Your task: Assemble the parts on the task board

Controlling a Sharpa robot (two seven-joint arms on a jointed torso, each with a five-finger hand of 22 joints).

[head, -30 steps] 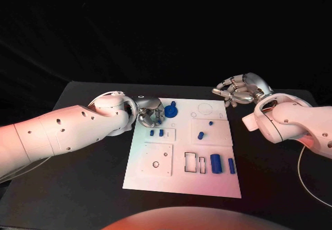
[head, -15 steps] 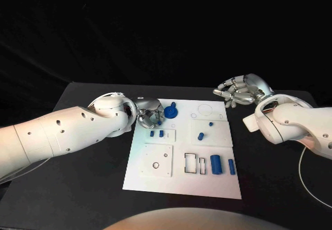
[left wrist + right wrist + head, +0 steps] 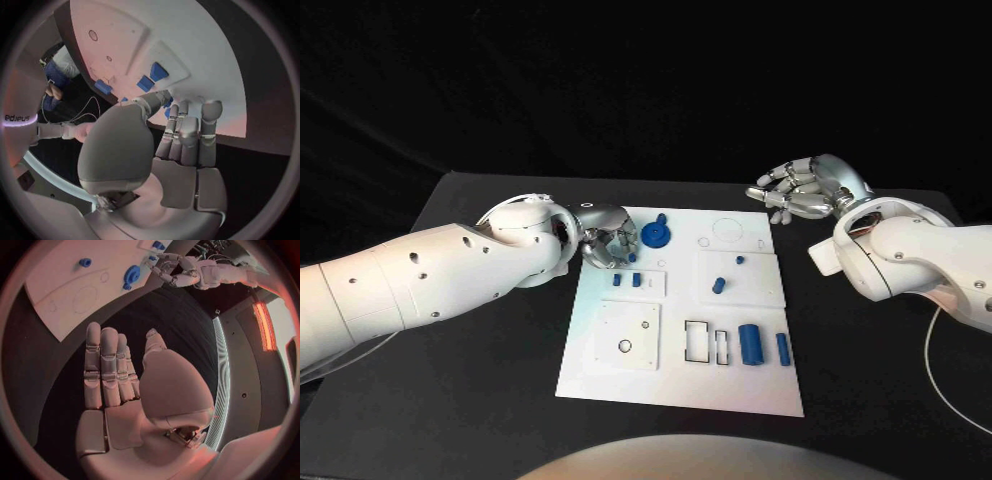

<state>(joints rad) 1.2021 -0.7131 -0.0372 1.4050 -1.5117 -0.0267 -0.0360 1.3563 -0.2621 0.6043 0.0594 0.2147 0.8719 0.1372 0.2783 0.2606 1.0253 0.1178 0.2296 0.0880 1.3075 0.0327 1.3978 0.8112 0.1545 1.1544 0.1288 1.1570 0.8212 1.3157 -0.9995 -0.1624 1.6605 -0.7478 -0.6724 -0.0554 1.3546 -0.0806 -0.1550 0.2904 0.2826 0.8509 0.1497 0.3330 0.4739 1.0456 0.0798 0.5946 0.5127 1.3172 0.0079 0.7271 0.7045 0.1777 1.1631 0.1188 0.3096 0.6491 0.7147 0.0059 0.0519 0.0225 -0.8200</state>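
- The left robot hand hangs over the far left corner of the task board, fingers curled downward; the left wrist view shows its fingers lying close together and reaching toward the board, with nothing gripped between them that I can make out.
- Just beside that hand on the board lies a round blue part with a short handle, near the far edge.
- Close in front of the left robot hand, two small blue blocks stand side by side on a raised white panel.
- Nearer the robot, a second white panel with a small round hole lies on the board's left half.
- Around the middle of the board sit two empty rectangular outlines.
- On the right half, a small blue peg and a blue piece sit on another raised panel.
- Toward the near right, a blue cylinder and a slimmer blue bar lie side by side.
- The right robot hand is held above the black tabletop off the far right corner of the board, palm open, fingers straight and lying alongside one another, holding nothing.
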